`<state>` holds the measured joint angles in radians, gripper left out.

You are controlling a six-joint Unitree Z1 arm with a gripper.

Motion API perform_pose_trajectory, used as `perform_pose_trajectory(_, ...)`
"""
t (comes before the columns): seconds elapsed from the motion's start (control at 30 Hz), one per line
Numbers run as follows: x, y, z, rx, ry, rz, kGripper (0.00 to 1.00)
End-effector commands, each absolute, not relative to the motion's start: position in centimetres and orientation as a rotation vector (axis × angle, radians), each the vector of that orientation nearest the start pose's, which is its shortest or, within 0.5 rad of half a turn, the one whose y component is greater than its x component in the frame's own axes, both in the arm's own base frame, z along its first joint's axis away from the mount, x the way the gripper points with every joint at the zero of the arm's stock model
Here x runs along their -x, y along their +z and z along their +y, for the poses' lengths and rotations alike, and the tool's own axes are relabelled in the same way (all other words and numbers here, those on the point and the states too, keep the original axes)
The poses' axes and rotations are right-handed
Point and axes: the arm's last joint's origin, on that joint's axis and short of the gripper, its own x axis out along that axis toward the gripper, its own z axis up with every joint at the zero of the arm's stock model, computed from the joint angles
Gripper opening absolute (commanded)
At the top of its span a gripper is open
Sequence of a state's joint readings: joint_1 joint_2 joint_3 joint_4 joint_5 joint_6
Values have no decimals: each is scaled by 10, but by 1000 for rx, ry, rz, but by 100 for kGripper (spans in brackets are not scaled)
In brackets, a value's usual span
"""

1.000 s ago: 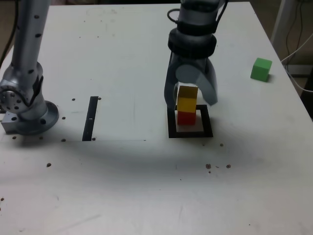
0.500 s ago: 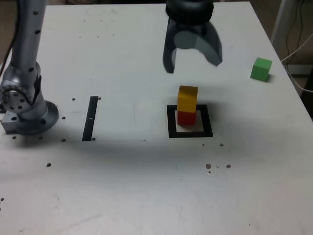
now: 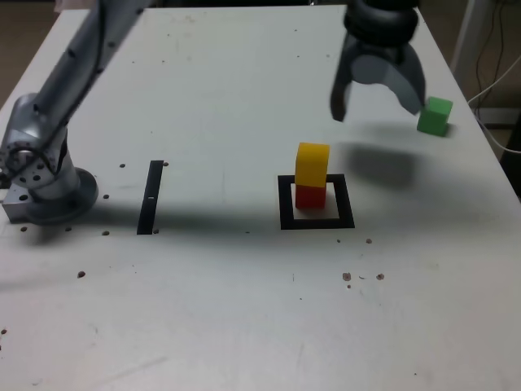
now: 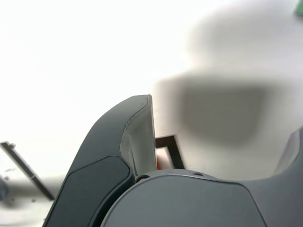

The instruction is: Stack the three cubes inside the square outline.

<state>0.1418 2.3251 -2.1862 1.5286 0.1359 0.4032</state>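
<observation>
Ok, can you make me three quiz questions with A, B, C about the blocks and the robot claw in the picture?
1. Where is the green cube?
A. On top of the yellow cube
B. On the table, off to the exterior view's right of the square outline
C. Inside the claw

2. How many cubes are stacked in the square outline?
A. One
B. Two
C. Three

3. What is the gripper doing?
A. Open and holding nothing
B. Squeezing the yellow cube
C. Squeezing the red cube

Answers:
1. B: the green cube sits alone on the table, near the far right edge in the exterior view.
2. B: the yellow cube stands on the red cube, and nothing is on top.
3. A: its jaws are spread wide in the air with nothing between them.
</observation>
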Motion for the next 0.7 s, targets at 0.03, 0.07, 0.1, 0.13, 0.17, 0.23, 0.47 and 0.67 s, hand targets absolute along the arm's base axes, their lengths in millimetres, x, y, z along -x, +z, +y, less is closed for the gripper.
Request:
perform_pose_trajectory(0.03, -465, 263, 74, -307, -129, 1650, 99)
perform_pose_trajectory(0.07, -470, 260, 75, -310, -130, 1642, 99)
perform_pose_trajectory(0.1, -477, 256, 76, -313, -129, 1629, 99)
perform_pose_trajectory(0.13, -481, 253, 77, -316, -128, 1619, 99)
perform_pose_trajectory(0.17, -485, 251, 78, -318, -126, 1608, 99)
perform_pose_trajectory(0.23, -492, 248, 80, -321, -122, 1590, 99)
perform_pose_trajectory(0.47, -507, 239, 89, -324, -103, 1539, 99)
perform_pose_trajectory(0.67, -512, 236, 98, -330, -93, 1508, 99)
